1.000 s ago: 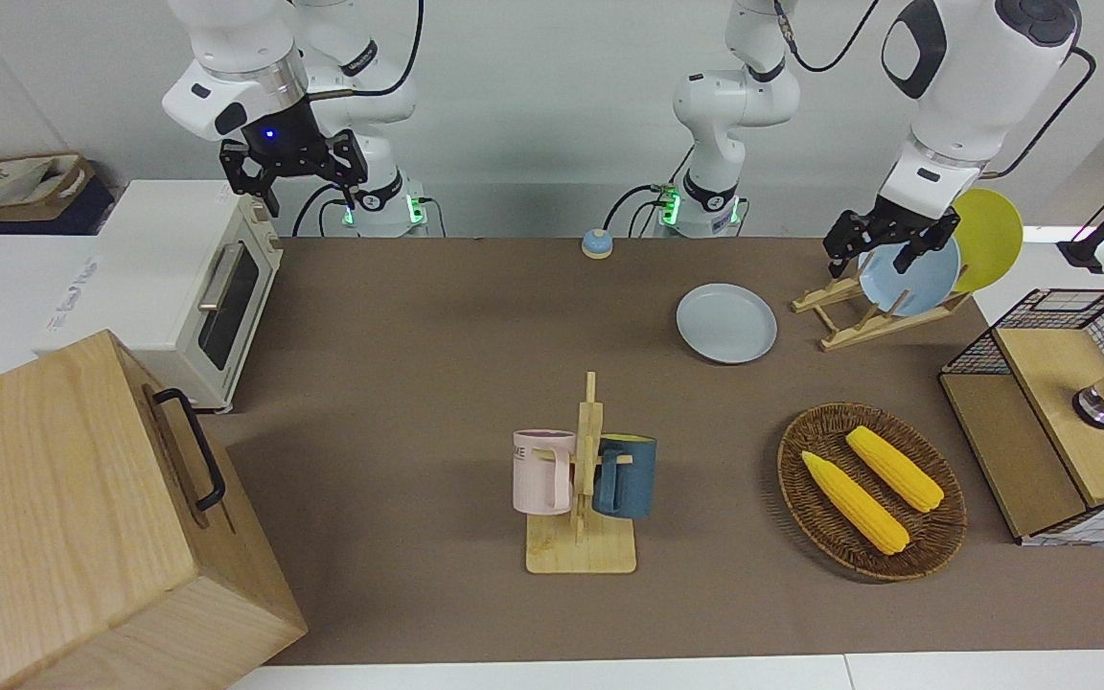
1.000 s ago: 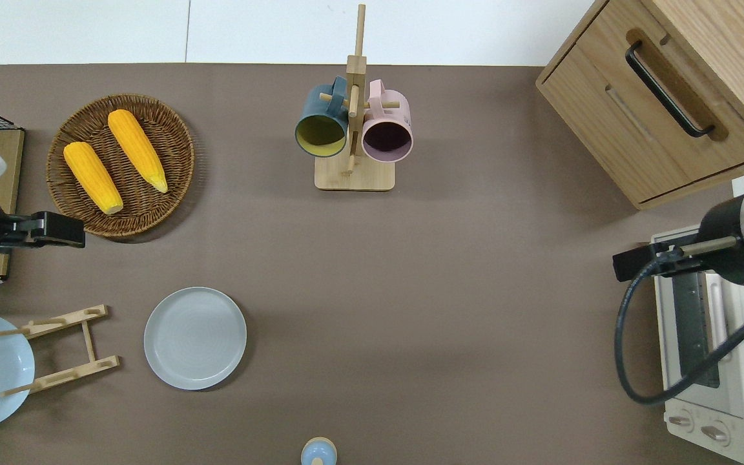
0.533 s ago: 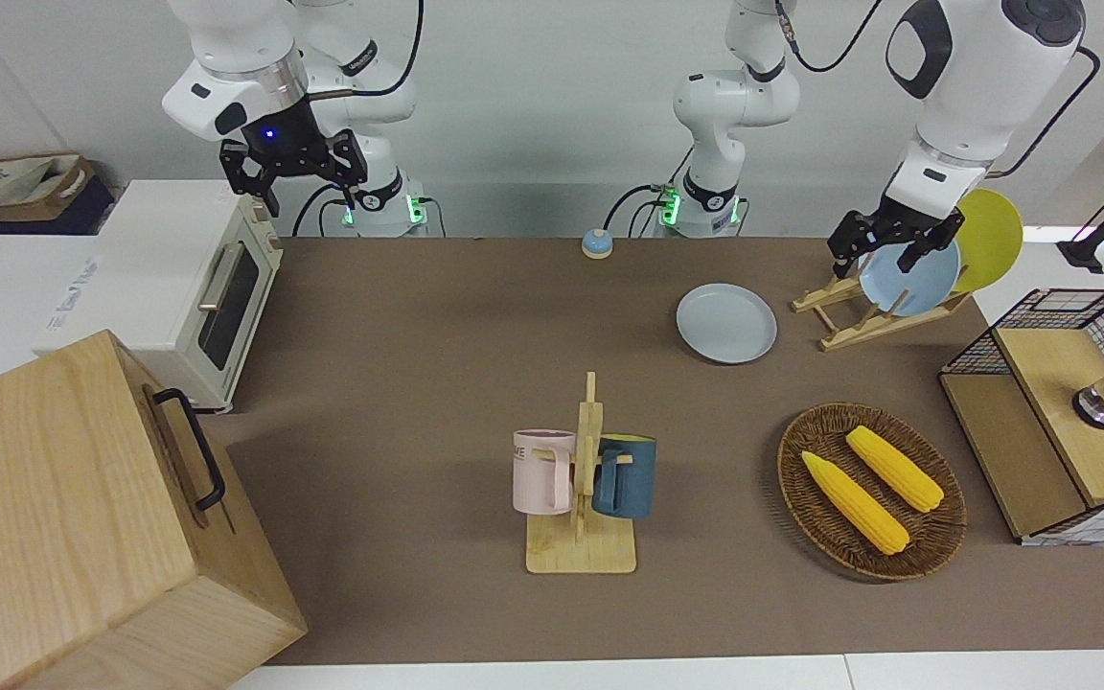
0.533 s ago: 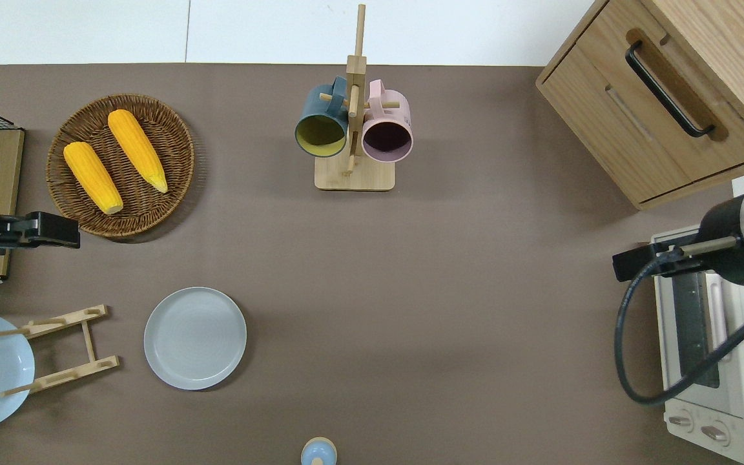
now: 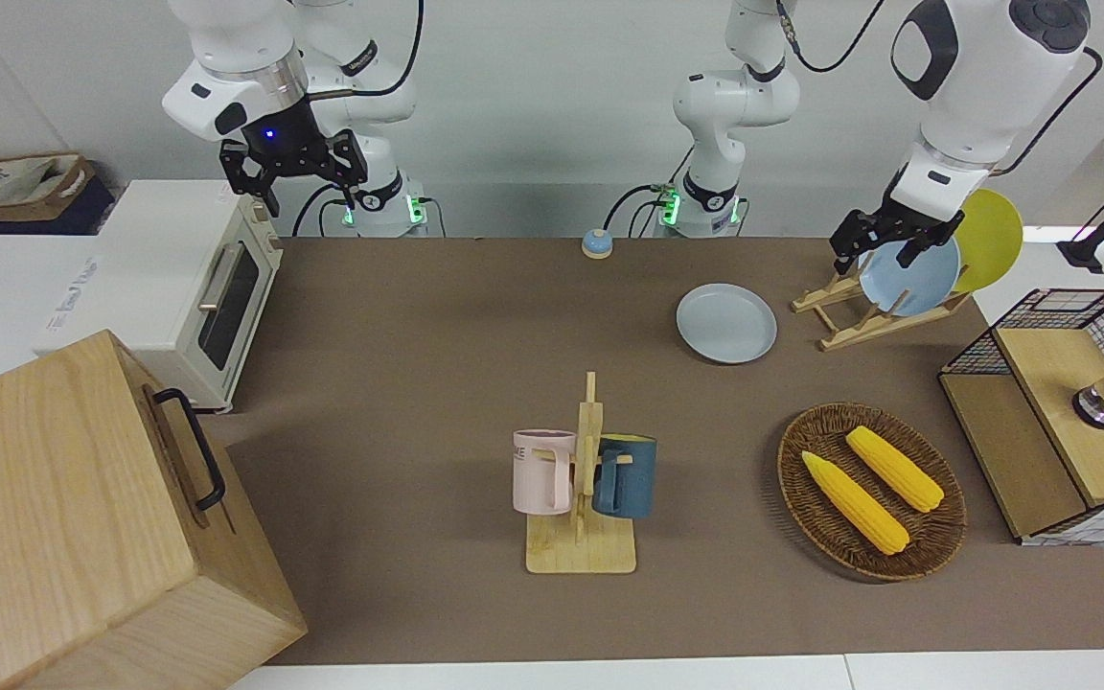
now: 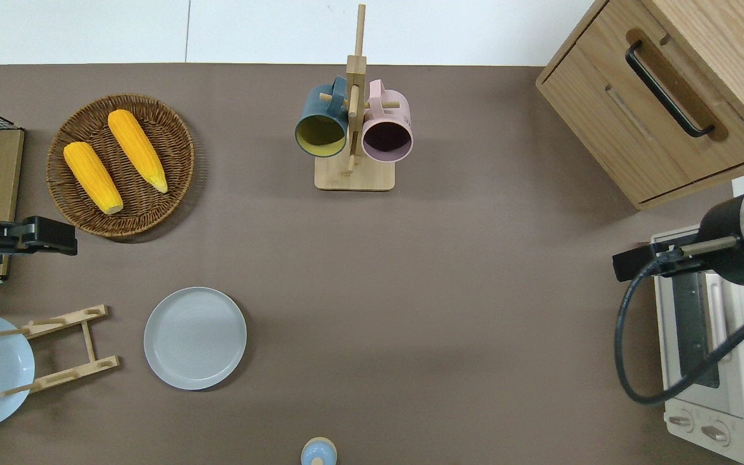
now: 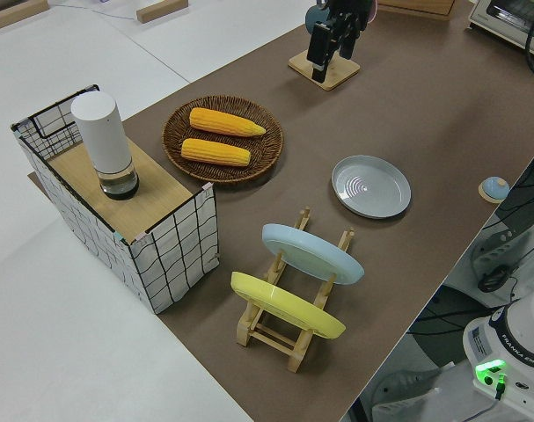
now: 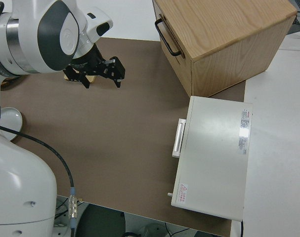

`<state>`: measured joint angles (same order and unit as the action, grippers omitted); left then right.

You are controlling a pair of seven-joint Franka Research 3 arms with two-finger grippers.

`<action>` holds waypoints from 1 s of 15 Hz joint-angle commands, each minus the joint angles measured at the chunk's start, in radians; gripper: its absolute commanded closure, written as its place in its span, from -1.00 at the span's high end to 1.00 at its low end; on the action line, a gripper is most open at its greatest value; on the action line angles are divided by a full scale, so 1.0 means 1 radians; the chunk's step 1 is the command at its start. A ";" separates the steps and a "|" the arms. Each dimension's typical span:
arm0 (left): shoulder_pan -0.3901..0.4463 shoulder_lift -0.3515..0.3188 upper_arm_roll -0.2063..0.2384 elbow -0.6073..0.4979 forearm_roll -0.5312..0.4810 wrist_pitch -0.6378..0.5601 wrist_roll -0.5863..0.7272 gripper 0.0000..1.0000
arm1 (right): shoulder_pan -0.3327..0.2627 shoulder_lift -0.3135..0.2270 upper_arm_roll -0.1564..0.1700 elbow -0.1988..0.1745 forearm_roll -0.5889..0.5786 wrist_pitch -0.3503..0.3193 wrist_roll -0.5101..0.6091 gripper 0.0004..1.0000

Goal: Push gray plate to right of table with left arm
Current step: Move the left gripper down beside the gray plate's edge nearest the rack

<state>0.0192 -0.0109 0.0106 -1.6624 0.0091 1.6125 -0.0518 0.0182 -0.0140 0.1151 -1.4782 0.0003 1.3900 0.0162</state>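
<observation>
Our left tool [image 6: 55, 234] hangs in the air with its black fingers parted and nothing between them; seen from above it is over bare desk beside the round woven basket [image 6: 120, 165] of yellow corn, well apart from the round pale bluish-gray plate [image 6: 195, 338]. That plate lies flat on the long dull-brown desk [image 6: 443, 290], just beside the wooden plate rack [image 6: 65, 349], on the rack's side toward the right arm's end. We judge the push not begun: nothing touches the plate, and the whole slide remains. The right arm is parked, its tool [image 5: 291, 163] spread. The front and left side views show the yellow plate [image 7: 284, 306] leaning in the rack beside the sky-blue plate [image 7: 310, 253].
</observation>
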 commanded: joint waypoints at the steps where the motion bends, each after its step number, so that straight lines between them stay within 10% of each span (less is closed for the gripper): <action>1: 0.022 -0.049 -0.003 -0.048 -0.021 -0.023 0.001 1.00 | -0.020 -0.003 0.017 0.009 0.006 -0.016 0.013 0.97; 10: 0.008 -0.351 -0.015 -0.567 -0.012 0.289 0.001 1.00 | -0.020 -0.003 0.017 0.009 0.004 -0.016 0.013 0.97; 15: 0.008 -0.383 -0.018 -0.758 -0.014 0.455 0.001 1.00 | -0.020 -0.003 0.015 0.009 0.006 -0.016 0.013 0.97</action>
<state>0.0314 -0.3402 -0.0099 -2.2861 0.0014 1.9552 -0.0514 0.0182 -0.0140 0.1151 -1.4782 0.0003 1.3900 0.0161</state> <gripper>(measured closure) 0.000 0.013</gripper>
